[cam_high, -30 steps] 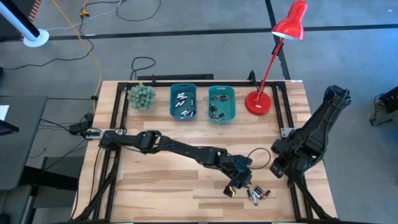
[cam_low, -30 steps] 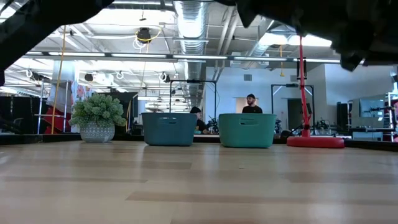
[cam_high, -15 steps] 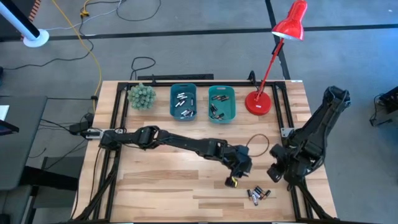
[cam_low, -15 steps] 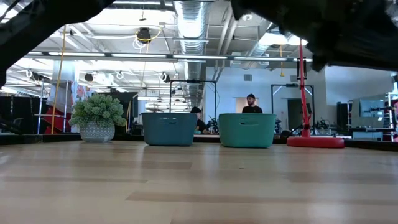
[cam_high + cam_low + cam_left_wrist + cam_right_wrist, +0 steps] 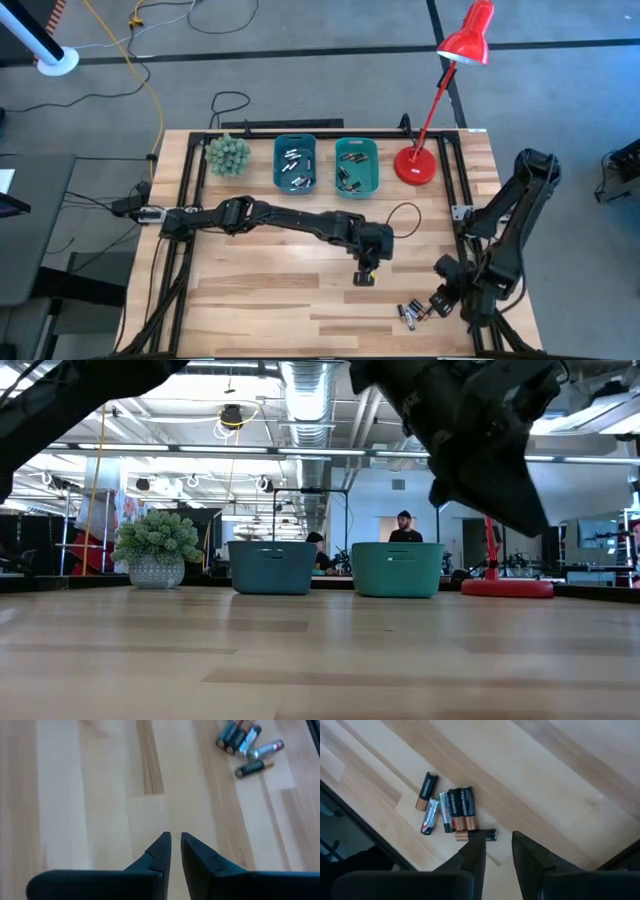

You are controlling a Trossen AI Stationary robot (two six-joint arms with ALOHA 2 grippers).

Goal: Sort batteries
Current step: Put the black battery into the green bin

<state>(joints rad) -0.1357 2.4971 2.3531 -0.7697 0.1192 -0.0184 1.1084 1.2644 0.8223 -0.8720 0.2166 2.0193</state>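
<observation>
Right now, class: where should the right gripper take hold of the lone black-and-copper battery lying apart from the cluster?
Probably from above, across the middle of the lone black-and-copper battery: it lies flat with both long sides clear. The right gripper should turn to straddle it.

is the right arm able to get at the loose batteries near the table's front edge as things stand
Probably yes: the right pincer hangs just above the small copper-and-black cylindrical batteries, slightly open, with only bare wood around them. The left pincer is well clear.

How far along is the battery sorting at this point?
Mostly done: both teal bins already hold batteries. In hand: nothing; the left gripper is nearly shut and empty over bare table, while the right gripper hovers open beside the loose batteries. Left: that cluster of about five near the table's front right edge.
</observation>
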